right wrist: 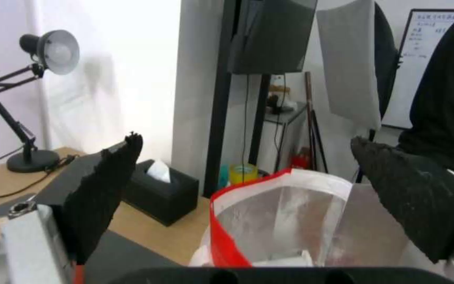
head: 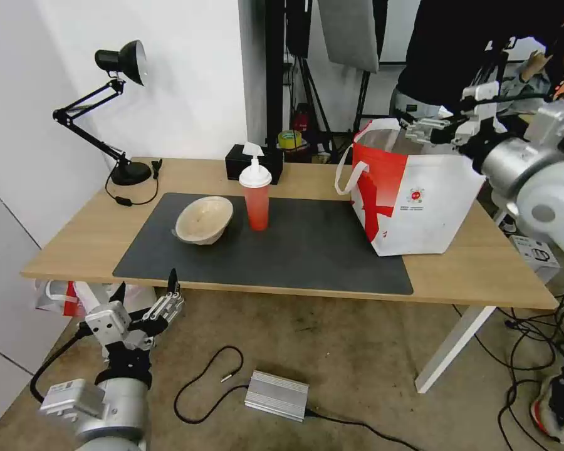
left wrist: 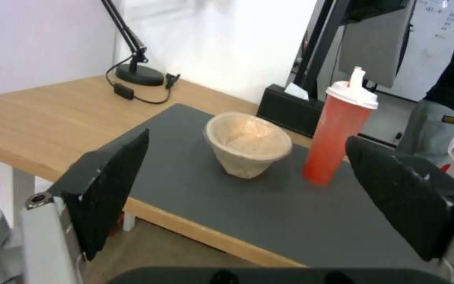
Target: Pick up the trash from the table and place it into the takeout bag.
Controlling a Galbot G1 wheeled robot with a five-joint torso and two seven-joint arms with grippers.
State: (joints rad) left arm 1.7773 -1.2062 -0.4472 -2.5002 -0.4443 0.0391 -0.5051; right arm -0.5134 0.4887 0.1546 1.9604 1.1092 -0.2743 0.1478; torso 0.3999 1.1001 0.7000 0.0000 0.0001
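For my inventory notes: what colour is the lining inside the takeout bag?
Silver foil. The takeout bag shows it best in the right wrist view, looking into its open top.

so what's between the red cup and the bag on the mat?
Nothing. In the head view the dark mat lies bare between the red cup and the takeout bag.

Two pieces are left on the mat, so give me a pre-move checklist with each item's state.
1. Left tool open, empty: ok.
2. Right tool open over the takeout bag, empty: ok.
3. Beige bowl upright on the mat: ok.
4. Red cup upright, lid on, apart from the bowl: ok.
5. Bag mouth open, foil lining showing: ok.
6. White bowl already inside the bag: cannot tell.
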